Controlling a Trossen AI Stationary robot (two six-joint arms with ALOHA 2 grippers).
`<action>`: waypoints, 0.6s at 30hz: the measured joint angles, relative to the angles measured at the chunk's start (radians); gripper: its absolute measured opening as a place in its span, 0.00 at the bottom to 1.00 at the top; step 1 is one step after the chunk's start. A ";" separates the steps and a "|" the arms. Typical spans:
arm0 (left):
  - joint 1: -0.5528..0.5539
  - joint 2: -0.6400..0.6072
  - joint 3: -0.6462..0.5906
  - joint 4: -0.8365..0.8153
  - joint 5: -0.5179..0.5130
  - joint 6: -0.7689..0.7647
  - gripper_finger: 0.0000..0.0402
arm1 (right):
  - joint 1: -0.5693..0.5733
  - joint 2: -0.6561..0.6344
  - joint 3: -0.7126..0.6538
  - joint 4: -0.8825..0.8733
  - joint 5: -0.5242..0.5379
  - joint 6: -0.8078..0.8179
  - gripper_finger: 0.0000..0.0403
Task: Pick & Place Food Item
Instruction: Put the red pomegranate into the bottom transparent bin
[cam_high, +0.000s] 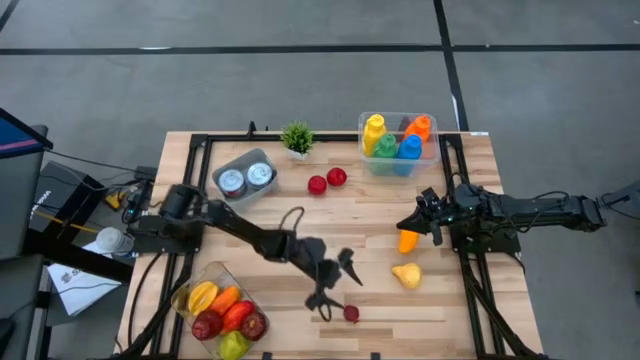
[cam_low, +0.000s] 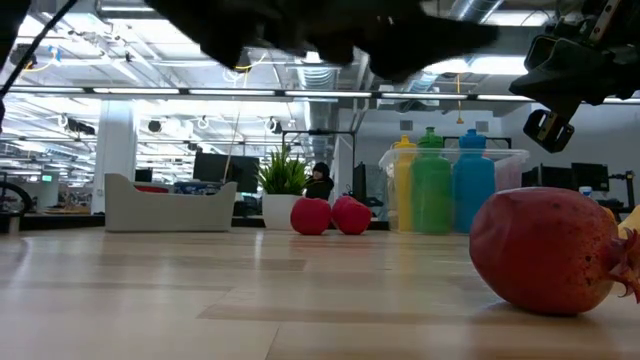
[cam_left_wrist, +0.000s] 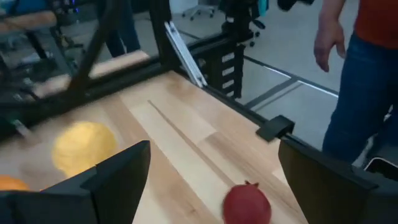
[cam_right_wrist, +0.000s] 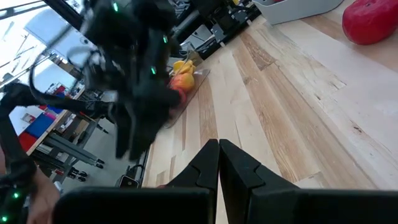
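A small red pomegranate (cam_high: 351, 313) lies on its side on the wooden table near the near edge; the low view shows it large (cam_low: 548, 250). My left gripper (cam_high: 338, 285) hovers open just above and to the left of it. In the left wrist view the pomegranate (cam_left_wrist: 247, 204) sits low between the spread fingers, untouched by the gripper (cam_left_wrist: 213, 149). My right gripper (cam_high: 412, 222) waits shut at the table's right, above an orange food item (cam_high: 407, 240). Its closed fingers (cam_right_wrist: 219, 163) point toward the left arm.
A clear tray of fruit (cam_high: 220, 310) sits at the near left corner. A yellow pear-like fruit (cam_high: 406, 274) lies right of the pomegranate. Two red fruits (cam_high: 327, 181), a tub of cans (cam_high: 245, 177), a small plant (cam_high: 296, 138) and a bin of bottles (cam_high: 398, 143) stand farther back. A person (cam_left_wrist: 360, 74) stands beyond the table's edge.
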 joint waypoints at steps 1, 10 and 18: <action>-0.008 0.026 0.006 0.016 -0.004 -0.019 0.86 | 0.000 0.000 0.000 0.000 0.000 0.000 0.01; -0.082 0.263 0.185 0.045 -0.005 -0.028 0.86 | 0.000 0.000 0.000 0.000 0.000 0.000 0.01; -0.106 0.381 0.267 0.014 -0.081 -0.130 0.86 | 0.000 0.000 0.000 0.000 0.000 0.000 0.01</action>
